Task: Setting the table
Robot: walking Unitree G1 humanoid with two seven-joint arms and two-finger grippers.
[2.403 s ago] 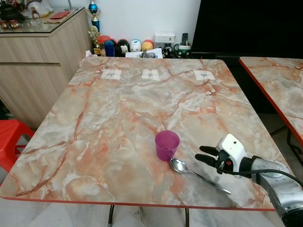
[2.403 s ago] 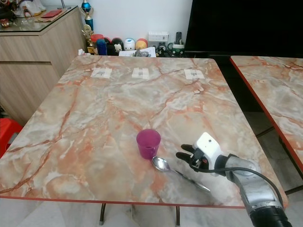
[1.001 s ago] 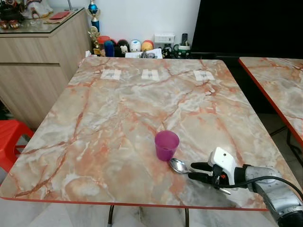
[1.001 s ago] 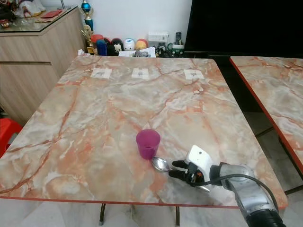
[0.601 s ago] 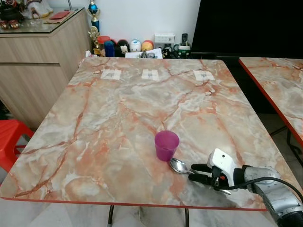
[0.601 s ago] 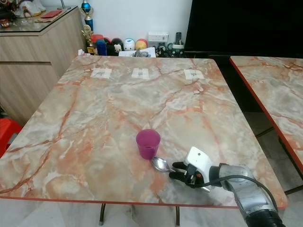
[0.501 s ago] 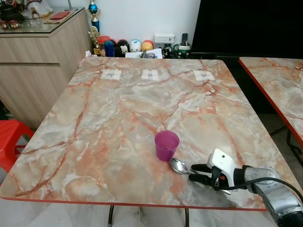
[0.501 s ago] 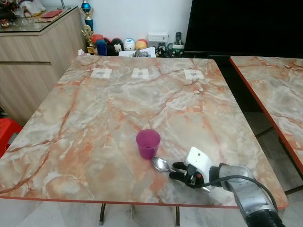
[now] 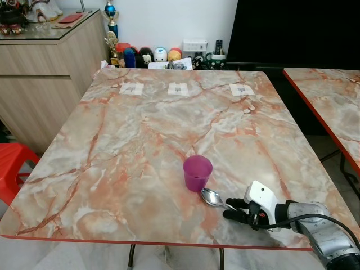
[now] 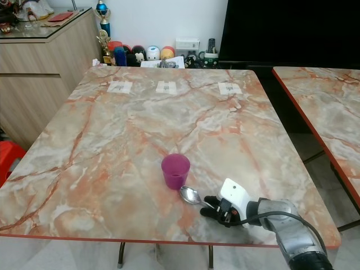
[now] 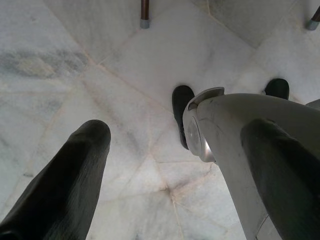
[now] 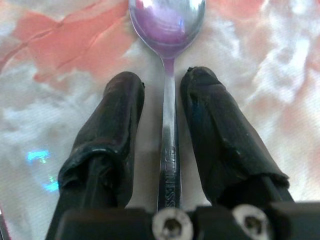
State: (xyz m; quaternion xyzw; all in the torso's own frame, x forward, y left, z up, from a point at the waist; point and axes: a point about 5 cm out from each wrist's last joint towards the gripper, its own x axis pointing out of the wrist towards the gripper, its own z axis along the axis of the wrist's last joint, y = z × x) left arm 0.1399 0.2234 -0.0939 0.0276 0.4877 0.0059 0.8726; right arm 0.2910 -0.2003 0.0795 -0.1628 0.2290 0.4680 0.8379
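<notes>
I've set my right gripper (image 12: 162,107) low on the table (image 9: 140,146) near its front edge, fingers (image 12: 112,120) apart, straddling the spoon (image 12: 167,125) handle for a pinch; the spoon lies beside the purple cup (image 9: 197,172). Left arm hangs idle, its fingers apart.

On the near marble table (image 9: 140,152): one purple cup (image 9: 197,172), one metal spoon (image 9: 213,197) just beside it, three white paper slips (image 9: 178,88) along its far edge. One second marble table (image 9: 332,101) to its right. One red stool (image 9: 11,169) to its left.
</notes>
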